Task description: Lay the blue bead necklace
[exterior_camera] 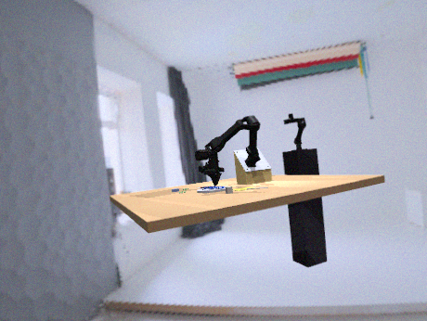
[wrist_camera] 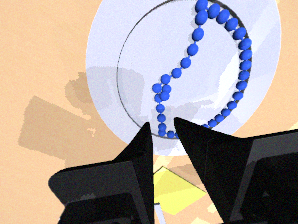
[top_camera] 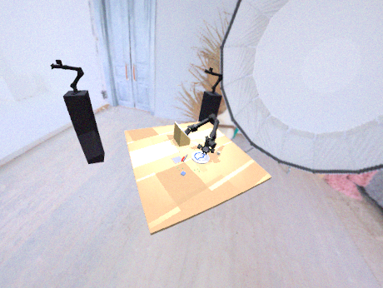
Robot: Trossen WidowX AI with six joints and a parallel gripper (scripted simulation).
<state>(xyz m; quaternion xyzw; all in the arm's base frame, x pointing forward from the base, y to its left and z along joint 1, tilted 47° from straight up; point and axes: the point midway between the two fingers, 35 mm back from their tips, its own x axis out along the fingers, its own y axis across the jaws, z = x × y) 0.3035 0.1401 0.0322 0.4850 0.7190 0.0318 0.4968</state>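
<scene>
Pale walls, blue double doors (top_camera: pixel 130 54) and a washed-out floor (top_camera: pixel 104 233) surround your wooden table (top_camera: pixel 166 204) (exterior_camera: pixel 153 213) (wrist_camera: pixel 30 50). You have the blue bead necklace (wrist_camera: pixel 243 75) on the round bead board (top_camera: pixel 207 161) (exterior_camera: pixel 202 191) (wrist_camera: pixel 102 75), only partly along its groove. From the wrist view, you can follow its outer run clockwise from one o'clock, past three, to roughly half past six. The other strand cuts across the inner disc, with a small cluster left of centre; the groove's left arc has no beads over it.

Your gripper (top_camera: pixel 204 152) (exterior_camera: pixel 215 185) (wrist_camera: pixel 161 123) is a little open, with nothing gripped. Its tips point at the board's lower edge, near six to seven o'clock in that view, where you see beads through the gap; you can't tell whether they touch. Beyond the board at six o'clock, you see a yellow piece (wrist_camera: pixel 177 192).

Looking from the top, you'll find a small grey block (top_camera: pixel 218 153) (exterior_camera: pixel 228 190) near three o'clock of the board, a red item (top_camera: pixel 183 159) at nine, a blue block (top_camera: pixel 183 173) (exterior_camera: pixel 175 190) between seven and eight, and a slant-topped box (top_camera: pixel 181 136) (exterior_camera: pixel 252 176) between ten and eleven.
</scene>
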